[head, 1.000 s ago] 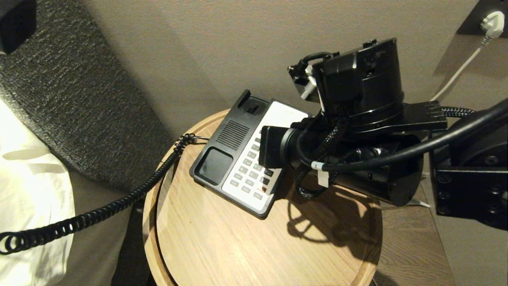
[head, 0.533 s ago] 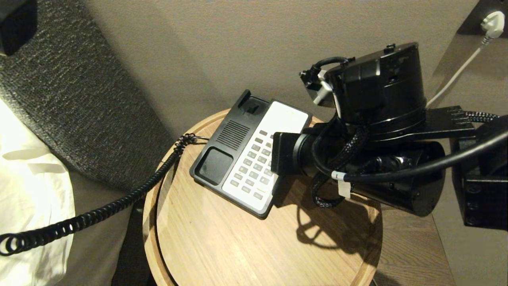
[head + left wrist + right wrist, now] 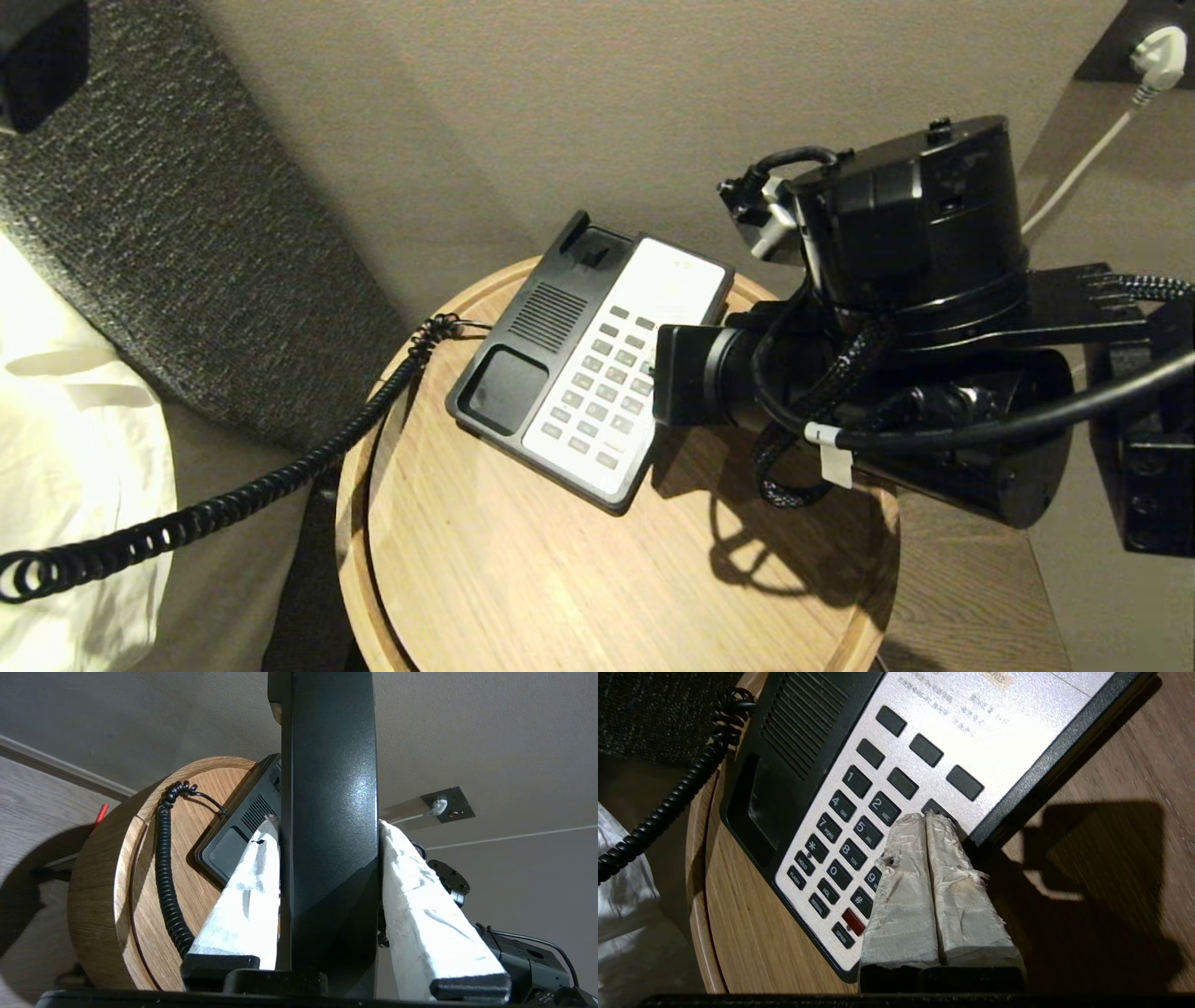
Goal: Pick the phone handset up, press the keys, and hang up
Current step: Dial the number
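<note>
With our left gripper (image 3: 327, 868) clamping the phone handset (image 3: 329, 812), we should lower our pinched-together right gripper (image 3: 926, 817) squarely onto one key just below its fingertips (image 3: 910, 826).

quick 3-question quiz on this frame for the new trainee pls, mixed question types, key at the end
1. True or false: the handset rests in the cradle of the phone base.
2. What is the left gripper doing? A) hanging open and empty B) clamping the handset C) pressing a key
3. How do the right gripper fingers stand, and over which part of the base are the tips?

Key
1. False: the cradle is empty and the coiled cord trails off the round table.
2. B
3. Pressed together, holding nothing, over the keypad near its right-hand column of keys.
</note>
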{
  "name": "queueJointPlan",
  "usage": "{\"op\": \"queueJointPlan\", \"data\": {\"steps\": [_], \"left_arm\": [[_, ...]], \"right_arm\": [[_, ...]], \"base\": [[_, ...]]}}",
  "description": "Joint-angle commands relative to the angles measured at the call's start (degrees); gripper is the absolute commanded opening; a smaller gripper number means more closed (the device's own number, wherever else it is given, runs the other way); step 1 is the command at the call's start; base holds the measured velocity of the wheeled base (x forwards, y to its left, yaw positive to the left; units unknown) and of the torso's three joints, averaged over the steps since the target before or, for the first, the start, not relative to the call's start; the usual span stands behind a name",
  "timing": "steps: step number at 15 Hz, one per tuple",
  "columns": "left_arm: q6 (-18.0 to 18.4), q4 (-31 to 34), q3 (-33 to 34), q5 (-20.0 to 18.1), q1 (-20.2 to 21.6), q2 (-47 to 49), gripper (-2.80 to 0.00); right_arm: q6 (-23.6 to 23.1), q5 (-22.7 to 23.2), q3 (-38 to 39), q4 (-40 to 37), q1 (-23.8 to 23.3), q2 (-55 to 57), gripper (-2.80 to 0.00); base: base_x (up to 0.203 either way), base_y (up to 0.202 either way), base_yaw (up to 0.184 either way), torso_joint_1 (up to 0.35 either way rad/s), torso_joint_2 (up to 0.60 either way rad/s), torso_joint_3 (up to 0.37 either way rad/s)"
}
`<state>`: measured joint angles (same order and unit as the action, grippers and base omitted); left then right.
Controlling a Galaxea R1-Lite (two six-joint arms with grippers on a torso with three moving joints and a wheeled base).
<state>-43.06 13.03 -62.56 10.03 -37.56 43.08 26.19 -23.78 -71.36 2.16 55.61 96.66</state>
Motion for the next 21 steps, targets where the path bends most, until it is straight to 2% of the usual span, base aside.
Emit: {"op": "queueJointPlan", "data": {"steps": [1, 21], "left_arm": [[-0.27, 0.06, -0.02, 0.07, -0.05, -0.02, -2.8], [-0.36, 0.06, 0.06, -0.1, -0.06, -0.1, -2.8]], "right_arm": [[0.18, -0.12, 0.26, 0.03, 0.02, -0.13, -2.8], [0.26, 0.4, 0.87, 0.12, 0.2, -0.13, -2.8]], "base": [[0.0, 0.0, 0.0, 0.0, 0.0, 0.0], [0.0, 0.0, 0.0, 0.0, 0.0, 0.0]]}}
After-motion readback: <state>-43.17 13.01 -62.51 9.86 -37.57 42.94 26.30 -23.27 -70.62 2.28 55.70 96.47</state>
